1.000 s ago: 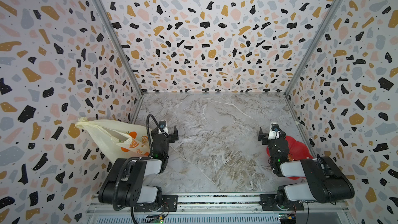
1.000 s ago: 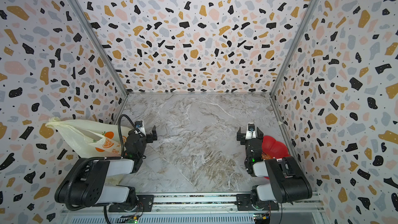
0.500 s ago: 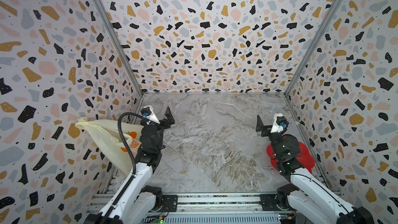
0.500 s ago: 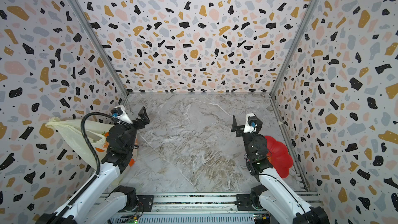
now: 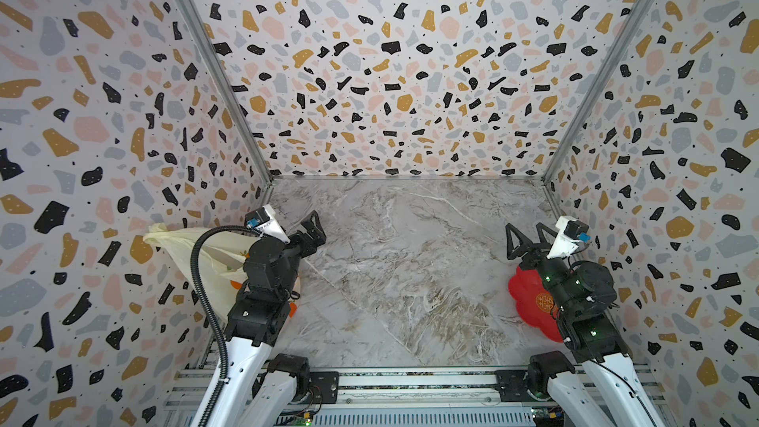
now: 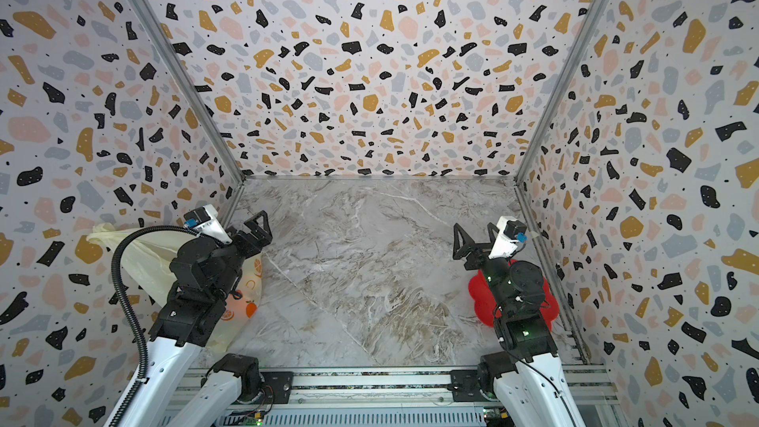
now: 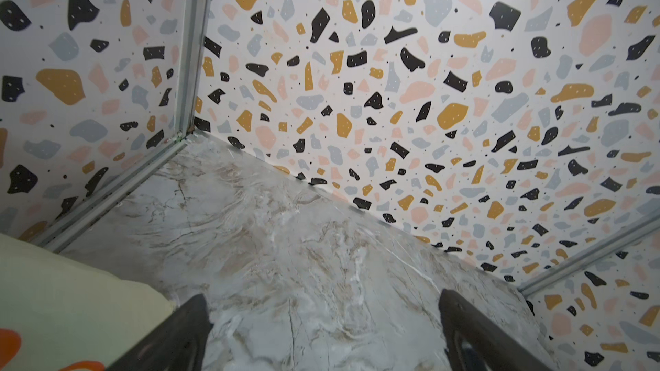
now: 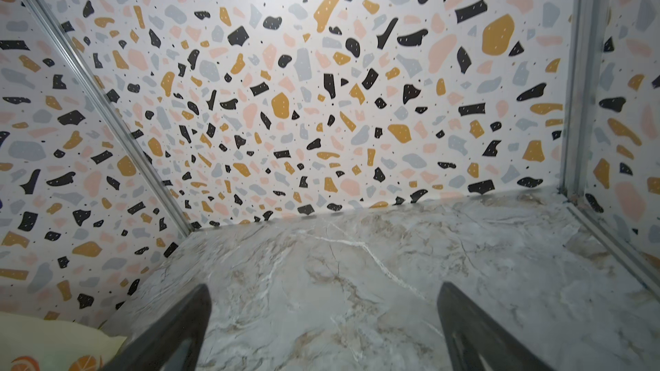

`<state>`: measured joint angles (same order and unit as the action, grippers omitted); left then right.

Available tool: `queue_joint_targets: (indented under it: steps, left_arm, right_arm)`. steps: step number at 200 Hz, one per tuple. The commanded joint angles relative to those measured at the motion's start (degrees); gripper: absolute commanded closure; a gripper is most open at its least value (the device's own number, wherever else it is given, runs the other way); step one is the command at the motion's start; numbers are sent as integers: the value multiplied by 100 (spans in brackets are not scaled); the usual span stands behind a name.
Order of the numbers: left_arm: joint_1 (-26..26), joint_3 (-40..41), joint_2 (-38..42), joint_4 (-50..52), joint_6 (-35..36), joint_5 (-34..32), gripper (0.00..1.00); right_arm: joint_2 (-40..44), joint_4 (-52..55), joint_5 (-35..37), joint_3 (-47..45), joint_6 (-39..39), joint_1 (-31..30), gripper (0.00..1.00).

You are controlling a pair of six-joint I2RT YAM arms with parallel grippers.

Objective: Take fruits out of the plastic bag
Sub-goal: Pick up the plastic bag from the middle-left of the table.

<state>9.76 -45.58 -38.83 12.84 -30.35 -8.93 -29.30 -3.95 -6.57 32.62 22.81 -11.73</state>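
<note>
The plastic bag (image 5: 193, 252) (image 6: 143, 269), pale yellow with orange prints, slumps against the left wall, partly hidden by my left arm. The fruits are not plainly in view; only a reddish glow shows through the bag's lower part (image 6: 236, 303). My left gripper (image 5: 311, 232) (image 6: 256, 232) hangs open just right of the bag, empty, above the marble floor. In the left wrist view the gripper (image 7: 323, 298) frames bare floor, with the bag (image 7: 71, 308) beside one finger. At the right side my right gripper (image 5: 526, 230) (image 6: 473, 227) (image 8: 325, 288) stands open and empty. A corner of the bag (image 8: 53, 344) shows in the right wrist view.
A red flower-shaped plate (image 5: 525, 297) (image 6: 480, 301) lies on the floor under my right arm by the right wall. Terrazzo-patterned walls close in three sides. The marble floor (image 5: 410, 260) stretches between the arms, with a metal rail (image 5: 410, 379) along the front edge.
Both arms have unfolded from a low tucked pose and lifted their grippers up and toward the back. Both grippers stayed open. The bag and plate have not moved.
</note>
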Motion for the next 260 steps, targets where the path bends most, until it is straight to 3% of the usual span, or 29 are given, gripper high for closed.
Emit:
queue_joint_targets:
  steps: [1,24,40,52,79,118,133,194,223,260]
  left_arm:
    - [8,-708,52,536,313,330,1]
    - [8,-1485,91,772,463,223,0]
    - [8,-2166,1,1180,660,-336,0]
    - [8,-2631,-181,1584,858,-1141,1]
    - [8,-3487,-843,2484,831,-3716,1]
    - [-142,-3993,-1725,2437,620,-5571,0]
    - [-567,-4111,-1999,2373,492,-5481,0]
    - [-2890,-4230,-2833,2432,-250,-3989,0]
    - [-3372,-4113,-3101,2324,-457,-3476,0]
    - [-3626,-3638,-3316,1984,-567,-2851,0]
  right_arm:
    - [34,565,-436,265,73,21,1]
    - [12,599,-469,206,64,21,1]
    - [20,611,-478,161,64,22,1]
    - [16,660,-464,181,53,21,1]
    - [-2,841,-425,258,2,17,1]
    - [34,879,-342,227,-43,-113,0]
    - [36,911,-293,221,-50,-204,0]
    - [-1,986,-287,140,-41,-290,0]
    - [-46,1025,-334,126,-37,-293,0]
    - [-41,1094,-321,78,-30,-286,0]
